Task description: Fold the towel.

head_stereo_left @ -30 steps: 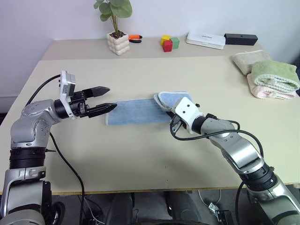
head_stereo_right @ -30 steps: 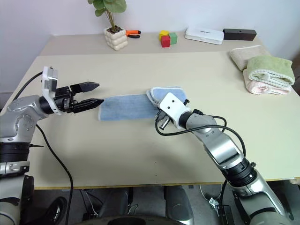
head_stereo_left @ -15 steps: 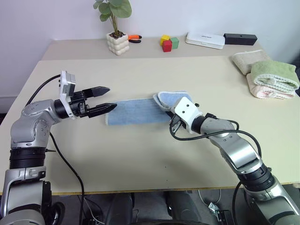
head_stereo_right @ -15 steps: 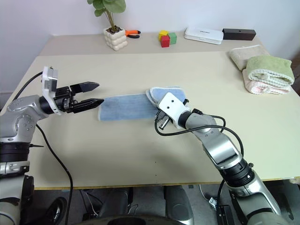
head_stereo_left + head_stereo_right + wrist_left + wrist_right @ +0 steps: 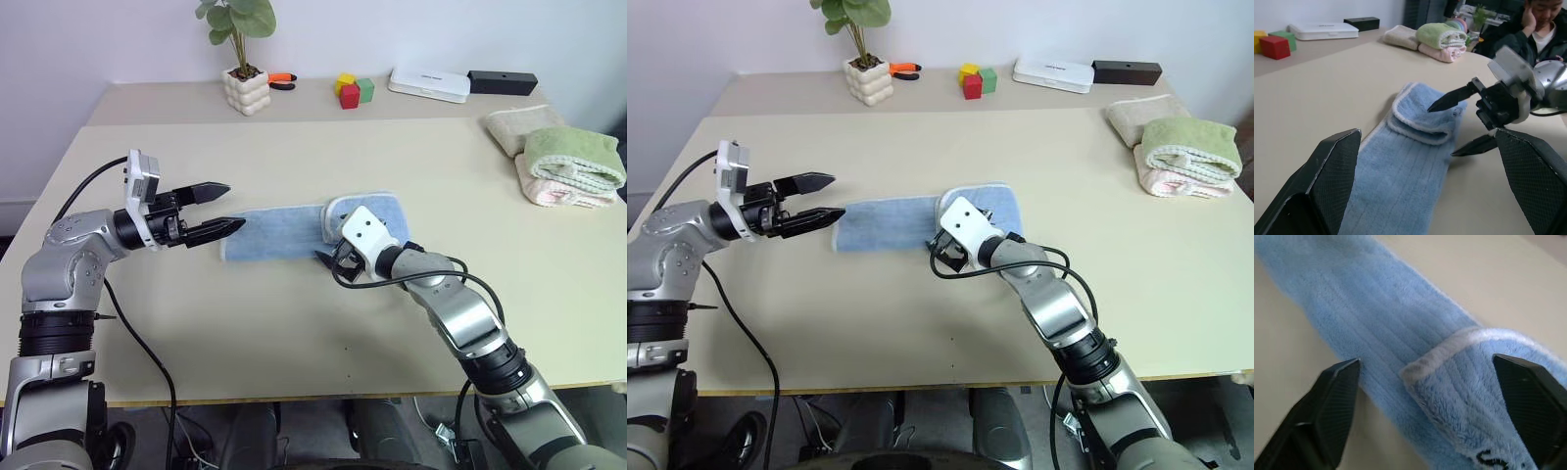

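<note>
Towel (image 5: 294, 228) lies as a long blue strip across the middle of the table (image 5: 294, 323), its right end doubled back over itself in a short flap, so I judge one fold laid and more length to bring over. My right claw (image 5: 1462, 126) stands released, fingers spread at the flap's edge and holding nothing. My left claw (image 5: 217, 207) hovers, also spread and empty, just off the strip's left end, placed, I reckon, to take that end.

light blue towel (image 5: 294, 230) with whitish hem, beige table (image 5: 294, 147)
</note>
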